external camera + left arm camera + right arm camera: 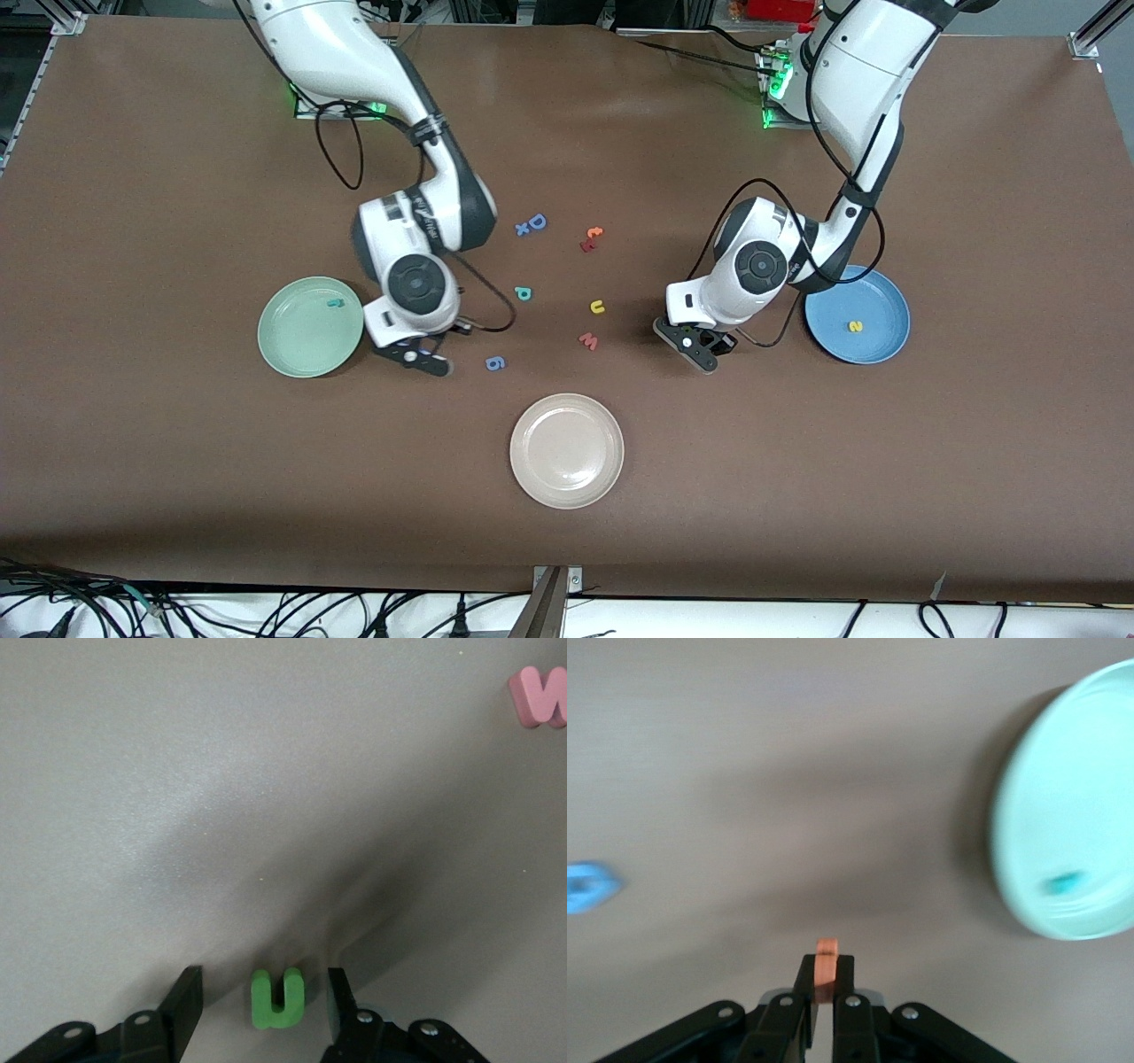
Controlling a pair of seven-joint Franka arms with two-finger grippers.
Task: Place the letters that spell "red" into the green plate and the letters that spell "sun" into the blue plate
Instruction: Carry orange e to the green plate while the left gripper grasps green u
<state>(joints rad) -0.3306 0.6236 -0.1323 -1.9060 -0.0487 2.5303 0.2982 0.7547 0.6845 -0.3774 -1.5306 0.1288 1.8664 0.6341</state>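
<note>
The front camera stands high across the brown-covered table (177,461) and looks down toward both robot bases, so it takes in the whole table. The left wrist camera looks steeply down from close over the table, with a pink foam "w" (540,696) at its edge; the front view shows this letter (588,341) too. The right wrist camera looks down from close, and shares the round pale mint-green plate (1028,815) with the front view (288,350).
</note>
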